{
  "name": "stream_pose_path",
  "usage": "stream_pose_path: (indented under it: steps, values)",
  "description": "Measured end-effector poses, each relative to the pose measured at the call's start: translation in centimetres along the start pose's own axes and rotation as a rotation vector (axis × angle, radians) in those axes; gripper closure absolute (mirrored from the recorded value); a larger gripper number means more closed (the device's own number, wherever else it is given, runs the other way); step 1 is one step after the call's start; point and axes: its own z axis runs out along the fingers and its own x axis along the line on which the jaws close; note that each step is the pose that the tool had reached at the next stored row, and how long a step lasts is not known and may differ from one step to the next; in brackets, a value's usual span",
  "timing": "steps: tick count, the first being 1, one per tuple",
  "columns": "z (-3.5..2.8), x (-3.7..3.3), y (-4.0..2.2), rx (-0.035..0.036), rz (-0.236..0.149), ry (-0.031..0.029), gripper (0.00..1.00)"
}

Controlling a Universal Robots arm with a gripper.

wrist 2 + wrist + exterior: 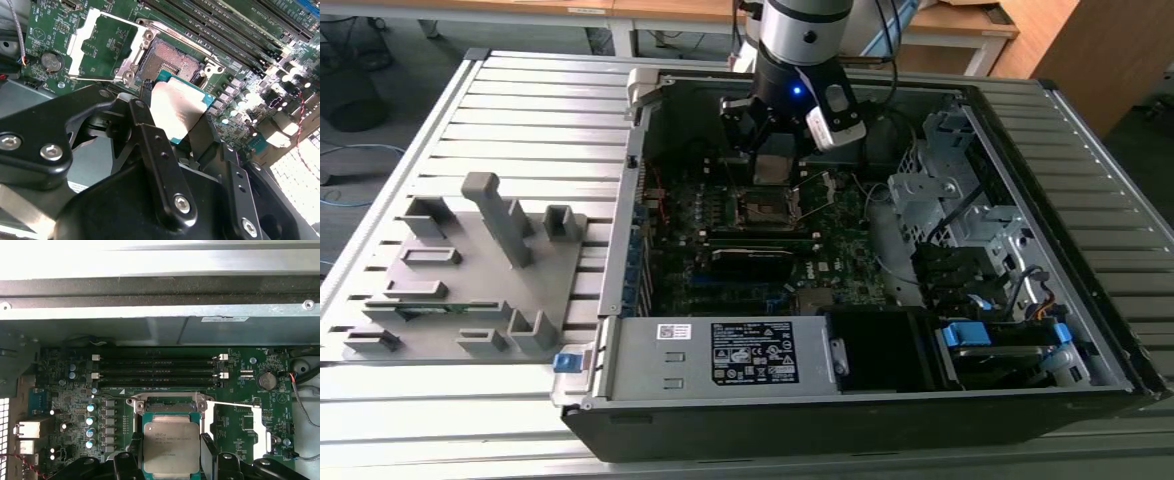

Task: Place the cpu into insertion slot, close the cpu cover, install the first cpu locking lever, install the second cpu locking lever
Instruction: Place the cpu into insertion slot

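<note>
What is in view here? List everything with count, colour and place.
cpu: one, silvery, in the gripper, near the insertion slot
insertion slot: one, dark, empty, on the green board
cpu cover: one, silvery, open beside the slot
memory slots: several, black, on the board
coin battery: one, silvery, on the board
computer case: one, black-grey, open on the slatted table
fixture tray: one, grey, exterior view's left
gripper: one, black, shut on the cpu
arm: one, silver-black, above the case

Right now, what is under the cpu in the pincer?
The insertion slot, uncovered, its cpu cover swung open beside it. In the first wrist view the cpu hides most of the slot.
</note>
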Motion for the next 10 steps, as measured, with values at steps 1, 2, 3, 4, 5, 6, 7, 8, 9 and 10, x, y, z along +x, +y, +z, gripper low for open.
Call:
stream_pose_path:
  steps: [1,2,3,4,5,6,7,8,9,10]
  values:
    - [0.05,0.0,0.0,-0.0003,0.0,-0.0001,0.46]
    - [0.13,0.0,-0.01,-0.0003,0.0,-0.0001,0.46]
    - [0.21,0.0,-0.02,0.0,0.0,0.0,0.46]
    - [0.3,0.0,-0.03,0.0003,0.0,0.0,0.46]
    - [0.36,-0.01,-0.03,0.0006,0.0,-0.0001,0.46]
    - [0.39,0.0,-0.03,0.0008,0.0,0.0,0.46]
    - [0.41,0.0,-0.03,0.0009,0.0,0.0001,0.46]
    - [0.44,0.0,-0.02,0.0009,0.0,0.0001,0.46]
    - [0.46,0.0,-0.02,0.0008,0.0,0.0,0.46]
    - [0.49,0.0,-0.02,0.0008,0.0,0.0,0.46]
